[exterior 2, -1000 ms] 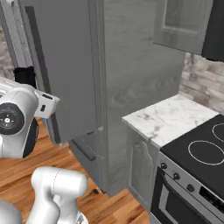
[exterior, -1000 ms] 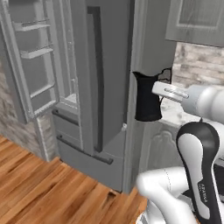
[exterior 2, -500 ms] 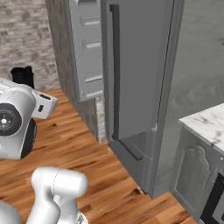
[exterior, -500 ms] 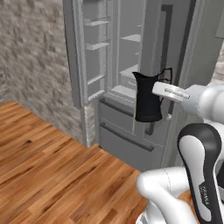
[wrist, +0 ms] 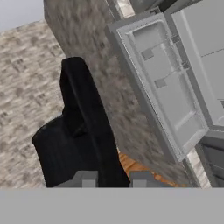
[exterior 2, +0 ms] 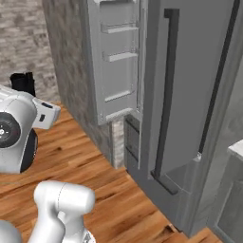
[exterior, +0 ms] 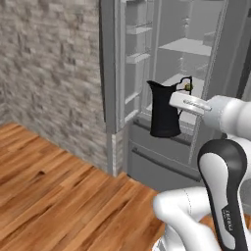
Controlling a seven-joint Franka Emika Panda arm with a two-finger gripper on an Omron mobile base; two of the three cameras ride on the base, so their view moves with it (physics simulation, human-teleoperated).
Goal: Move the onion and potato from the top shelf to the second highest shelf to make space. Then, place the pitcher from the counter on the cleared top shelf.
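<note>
Black pitcher held upright by its handle, end effector nearly closed on it

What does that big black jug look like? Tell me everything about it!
The pitcher is tall, black and round like a tube, with a plain dull surface. It has a small pointed spout at the top on one side and a thin curved loop handle on the other. It hangs upright in the air in front of the open fridge, resting on nothing. The claw is shut on its handle, with the handle strap running between the two fingertips in the hand view. What is inside cannot be seen.
</note>
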